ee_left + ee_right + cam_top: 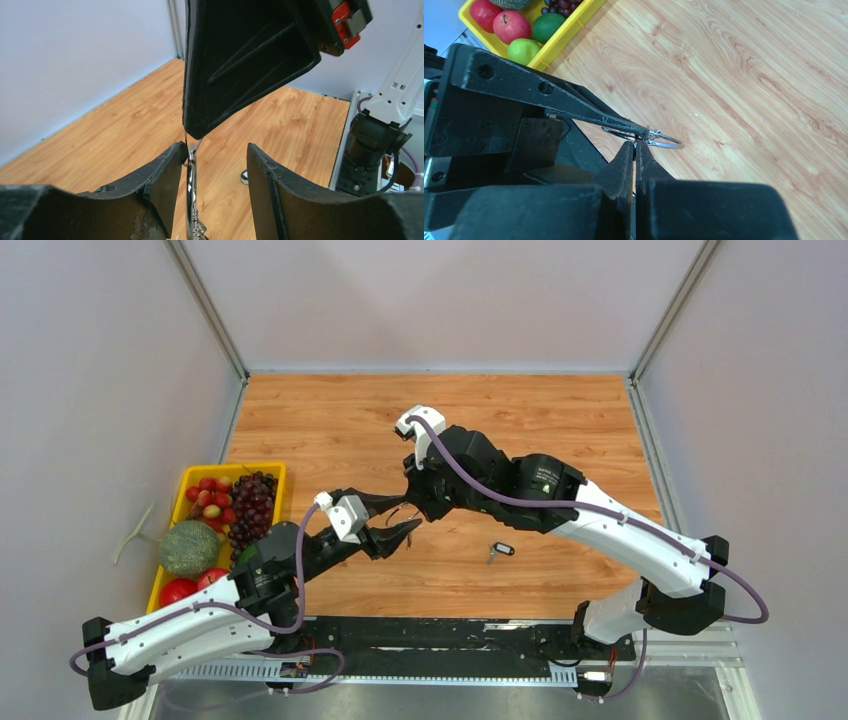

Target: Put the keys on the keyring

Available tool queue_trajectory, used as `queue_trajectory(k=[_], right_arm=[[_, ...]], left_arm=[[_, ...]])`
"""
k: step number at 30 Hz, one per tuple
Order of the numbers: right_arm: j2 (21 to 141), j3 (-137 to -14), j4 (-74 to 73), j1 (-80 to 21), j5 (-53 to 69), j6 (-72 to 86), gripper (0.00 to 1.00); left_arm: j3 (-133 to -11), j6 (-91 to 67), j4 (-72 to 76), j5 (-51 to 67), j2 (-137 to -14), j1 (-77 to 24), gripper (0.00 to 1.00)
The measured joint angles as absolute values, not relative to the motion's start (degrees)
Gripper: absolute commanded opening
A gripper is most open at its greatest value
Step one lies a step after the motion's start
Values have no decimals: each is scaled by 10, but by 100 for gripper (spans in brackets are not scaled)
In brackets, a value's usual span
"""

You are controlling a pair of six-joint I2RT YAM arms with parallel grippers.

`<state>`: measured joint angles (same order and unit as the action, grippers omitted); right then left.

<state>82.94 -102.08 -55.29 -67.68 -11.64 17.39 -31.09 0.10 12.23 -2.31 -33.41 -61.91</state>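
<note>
Above the middle of the wooden counter [330,420], toward its near edge, the right pincer [635,148] is pinching the thin silver wire keyring [190,180]. Its jaws are fully together on the wire, apparently keeping the ring up off the surface and steady.

The left pincer [214,150] is standing wide. One finger [167,175] is lying against the ring and the other is apart from it. Judgement: it is bracing or prying the wire rather than gripping it.

One small key with a black plastic head and short silver blade [501,550] is lying on the counter just right of both pincers, toward the near edge, not yet threaded. The second black-headed key cannot be located.

A yellow plastic tray [232,469] of fruit is sitting at the left edge, uninvolved.
</note>
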Motion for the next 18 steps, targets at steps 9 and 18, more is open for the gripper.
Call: queue_trajectory(k=[9,18], right_arm=[[834,-1025,-570,-676,-114,180,0],[835,-1035,-577,-676,-110,180,0]], left_arm=[[-297,34,163,-15,-332,-619,42],[-296,48,175,-11,-336,-619,44]])
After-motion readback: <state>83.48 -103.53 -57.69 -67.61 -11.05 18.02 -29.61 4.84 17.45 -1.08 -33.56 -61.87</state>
